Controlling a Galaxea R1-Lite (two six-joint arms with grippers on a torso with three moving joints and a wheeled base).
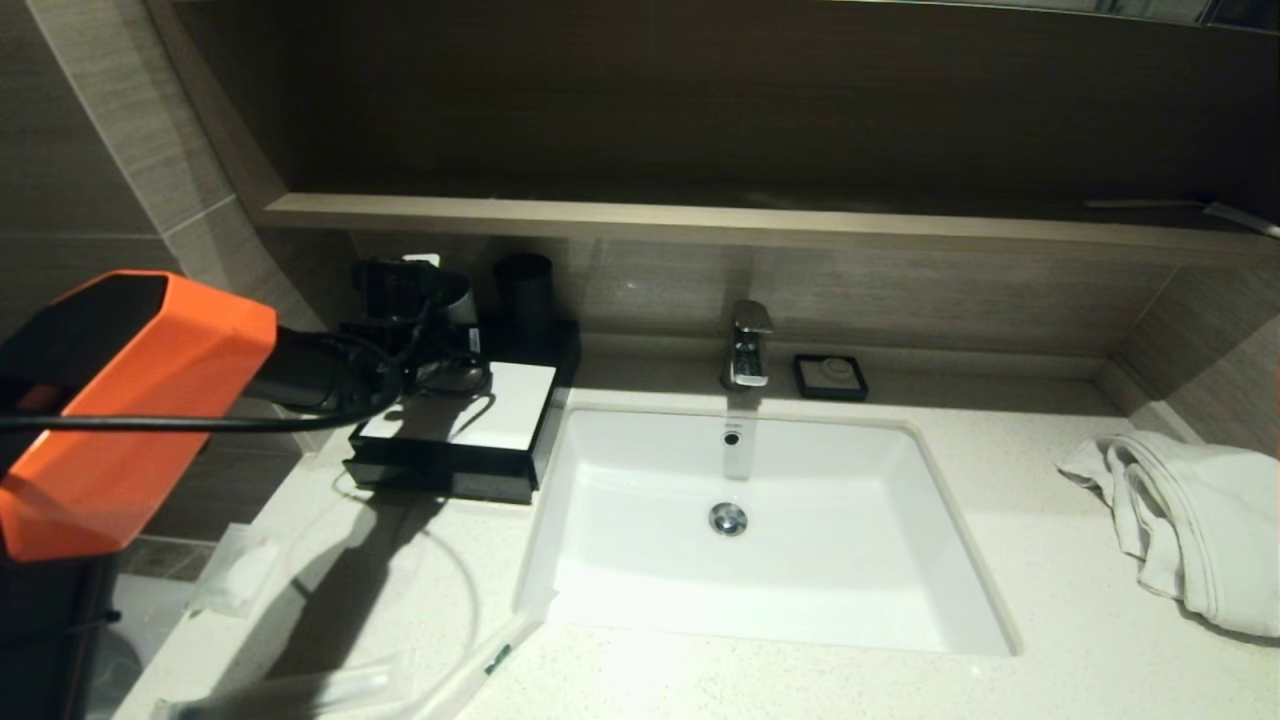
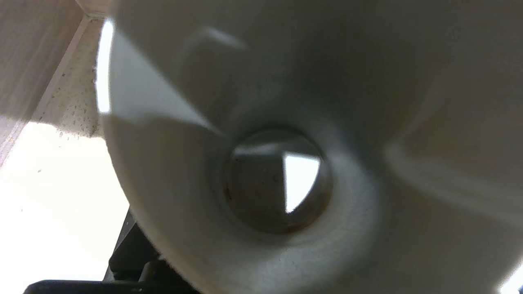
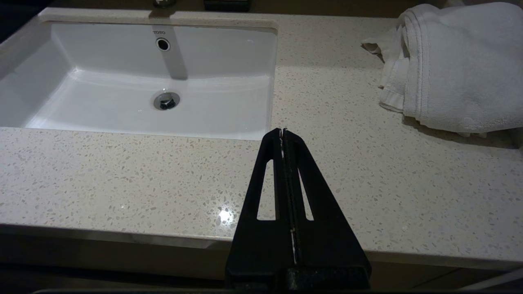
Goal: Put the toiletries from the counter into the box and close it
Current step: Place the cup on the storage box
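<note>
Head view: my L end effector sits upper left of frame, over the back of the box, right at a pale cup. L wrist view is filled by that cup's inside, so I can't tell the end effector's state, or whether it's actually got the cup.

R end effector is pressed together and parked over the front edge of the desk, to the right of the basin in its own view. Idle, I reckon.

Stuff to pack is all lower left of the head frame, well apart from the L end effector, w/ the box in between:
- long sachet w/ green mark, near the basin's front-left corner, long axis diagonal, lower left to upper right
- another sachet at the bottom edge, lying nearly level across the frame
- small square packet by the desk's left edge

Box drawer front faces those items.

My call: nothing's packed yet. L arm is the nearer one by far. It needs to come back toward the lower left, down-frame of the box, and I'd close across the sachet's short side, not along it.
</note>
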